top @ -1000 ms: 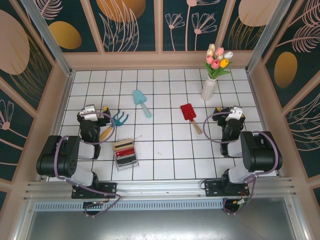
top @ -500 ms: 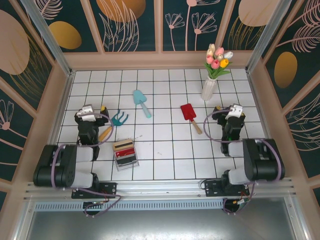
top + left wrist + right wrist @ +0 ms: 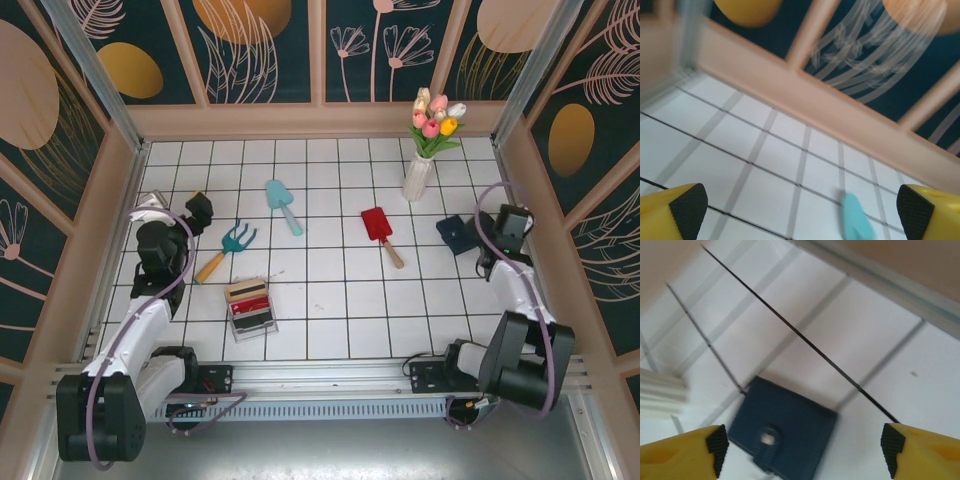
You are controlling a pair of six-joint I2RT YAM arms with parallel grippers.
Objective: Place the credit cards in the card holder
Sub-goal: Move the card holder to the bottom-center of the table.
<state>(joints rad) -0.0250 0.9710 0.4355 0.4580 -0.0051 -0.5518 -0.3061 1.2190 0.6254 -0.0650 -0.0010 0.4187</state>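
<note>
No card is stowed yet. The left hand (image 3: 801, 212), wide open and empty, hovers over the white tiled counter (image 3: 340, 320). The credit cards (image 3: 250, 306) sit in a clear rack (image 3: 236, 332), front left. At far right, the closed navy card holder (image 3: 782, 432) lies near the right hand (image 3: 804, 449), also wide and empty. Dark floral panels enclose the space.

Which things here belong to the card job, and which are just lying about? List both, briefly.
For the job:
- cards: tan, red, black
- wallet: navy, closed

Lying about:
- clear rack, which holds the cards
- red shovel
- teal shovel
- rake
- vase of tulips
</note>
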